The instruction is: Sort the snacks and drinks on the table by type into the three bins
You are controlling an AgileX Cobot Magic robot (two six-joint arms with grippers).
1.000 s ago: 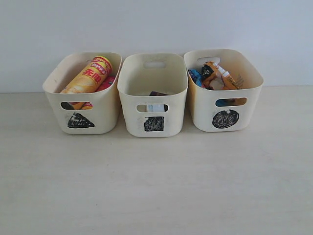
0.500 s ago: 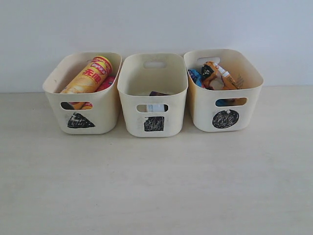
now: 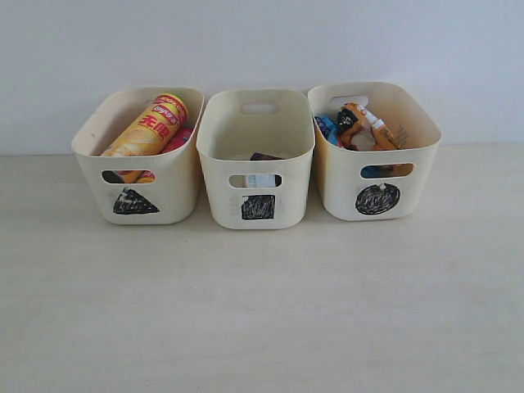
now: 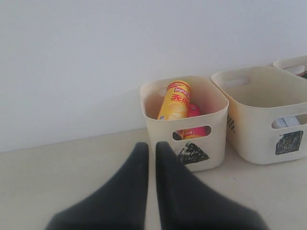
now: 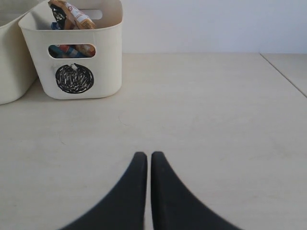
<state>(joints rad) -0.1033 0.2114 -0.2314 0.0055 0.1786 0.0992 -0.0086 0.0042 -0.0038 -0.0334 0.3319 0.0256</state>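
You have three cream bins standing in a row on the table. The triangle bin, on the left in the exterior view, holds two chip tubes: the yellow chip tube leaning on top and the pink chip tube mostly hidden beneath it. The square bin in the middle holds two cartons: the dark carton, only its top edge showing, and the white carton, glimpsed through the handle slot. The circle bin on the right holds two crinkly bags, the orange-brown bag and the blue bag beside it. Your left tool and right tool each have their two fingers drawn together with a bare slit between, gripping nothing, both apart from the bins.
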